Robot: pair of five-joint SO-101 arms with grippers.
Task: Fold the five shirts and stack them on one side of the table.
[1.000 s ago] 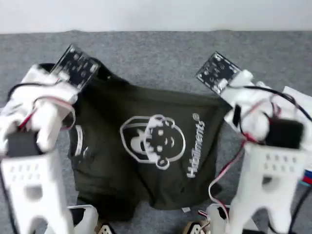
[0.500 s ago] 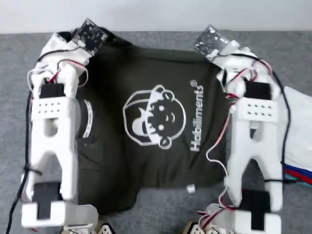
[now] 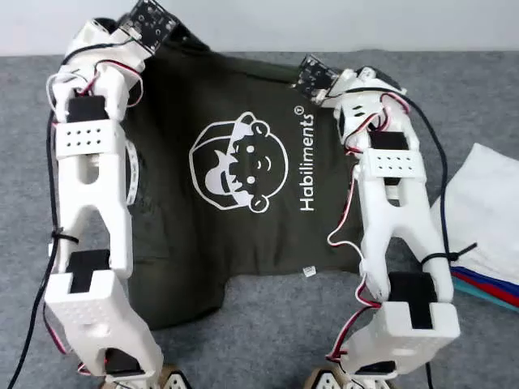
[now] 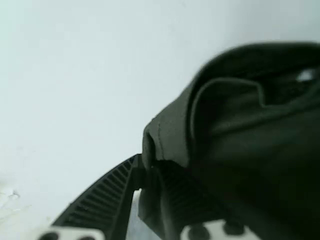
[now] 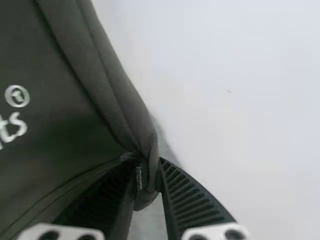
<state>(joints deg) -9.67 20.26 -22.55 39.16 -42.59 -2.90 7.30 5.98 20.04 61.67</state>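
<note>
A dark olive shirt (image 3: pixel 235 186) with a white cartoon print lies spread on the grey table, its far edge lifted toward the back. My left gripper (image 4: pixel 145 167) is shut on a fold of the shirt's far left edge (image 4: pixel 170 135). My right gripper (image 5: pixel 145 182) is shut on the shirt's far right hem (image 5: pixel 125 120). In the high view the left arm (image 3: pixel 89 162) stretches along the shirt's left side and the right arm (image 3: pixel 389 178) along its right side, both wrists at the table's back edge.
A stack of folded shirts (image 3: pixel 486 227), white on top with red and blue edges below, lies at the right side of the table. Grey table surface (image 3: pixel 292 324) shows in front of the shirt, between the two arm bases.
Both arms have stretched out toward the back of the table, pulling the shirt's far edge with them. The shirt has slid away and spread flatter.
</note>
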